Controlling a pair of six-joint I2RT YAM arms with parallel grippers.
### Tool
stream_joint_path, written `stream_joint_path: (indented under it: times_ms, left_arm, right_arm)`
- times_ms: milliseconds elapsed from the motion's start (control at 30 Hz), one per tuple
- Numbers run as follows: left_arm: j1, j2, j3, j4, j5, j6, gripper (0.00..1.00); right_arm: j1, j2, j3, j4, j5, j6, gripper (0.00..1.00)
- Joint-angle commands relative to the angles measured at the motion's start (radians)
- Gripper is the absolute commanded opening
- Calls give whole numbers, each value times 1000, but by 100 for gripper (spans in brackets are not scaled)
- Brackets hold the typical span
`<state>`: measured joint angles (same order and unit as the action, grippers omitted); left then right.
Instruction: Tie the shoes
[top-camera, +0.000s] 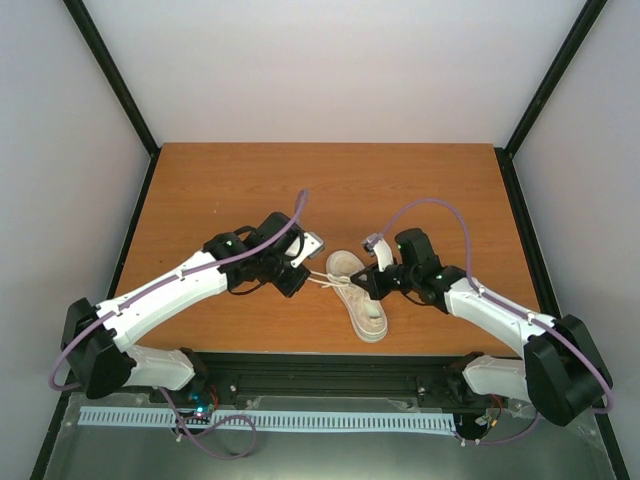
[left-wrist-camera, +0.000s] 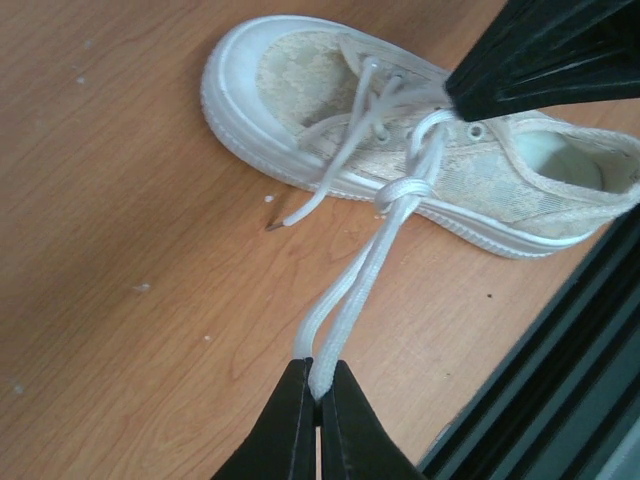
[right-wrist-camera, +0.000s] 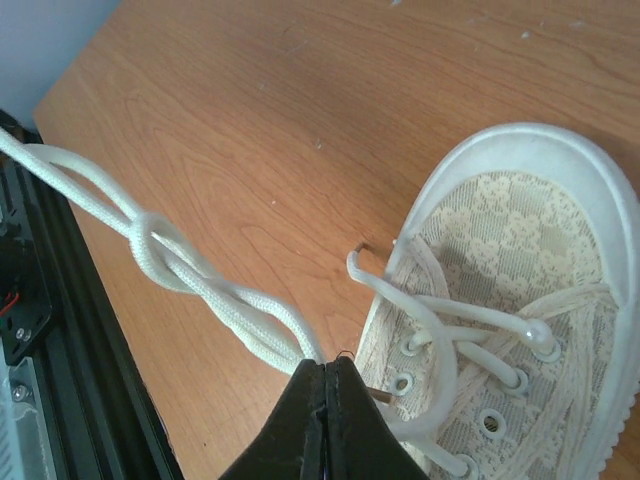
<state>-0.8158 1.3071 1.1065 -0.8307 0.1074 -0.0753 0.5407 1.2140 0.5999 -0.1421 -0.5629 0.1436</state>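
A cream lace-patterned low-top sneaker (top-camera: 362, 297) lies on the wooden table (top-camera: 250, 190) between the arms, toe toward the far side. It also shows in the left wrist view (left-wrist-camera: 300, 90) and in the right wrist view (right-wrist-camera: 520, 260). My left gripper (left-wrist-camera: 318, 385) is shut on a loop of white lace (left-wrist-camera: 350, 300) left of the shoe. My right gripper (right-wrist-camera: 326, 368) is shut on another lace loop (right-wrist-camera: 220, 290) at the shoe's eyelets. The two loops cross in a loose knot (left-wrist-camera: 402, 195), which also shows in the right wrist view (right-wrist-camera: 152, 245). One free lace end (left-wrist-camera: 300, 212) lies on the table.
A black rail (top-camera: 340, 375) runs along the table's near edge, close behind the shoe's heel. Black frame posts (top-camera: 110, 70) rise at the back corners. Grey walls enclose the table on three sides.
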Motion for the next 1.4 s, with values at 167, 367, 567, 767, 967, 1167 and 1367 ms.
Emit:
stream_joint_path:
  times_ms: [167, 367, 567, 767, 967, 1167, 1367]
  left_arm:
    - [-14, -47, 68, -39, -137, 35, 2]
    - [-19, -38, 55, 15, -183, -7, 4]
    - [-19, -93, -147, 376, -33, -218, 24]
    - [-14, -74, -302, 614, -38, -341, 48]
    - [-3, -59, -481, 809, 54, -306, 61]
    - [117, 44, -558, 882, 80, -379, 58]
    - [125, 95, -554, 960, 109, -383, 58]
  right_arm:
    - [19, -81, 119, -130, 79, 9, 3]
    - [51, -54, 156, -173, 188, 95, 8]
    - [51, -44, 115, -109, 289, 327, 33]
    - [51, -72, 61, -49, 337, 414, 62]
    - [50, -70, 55, -73, 342, 425, 72]
    - [50, -15, 69, -84, 328, 420, 72]
    - [51, 63, 98, -83, 224, 359, 64]
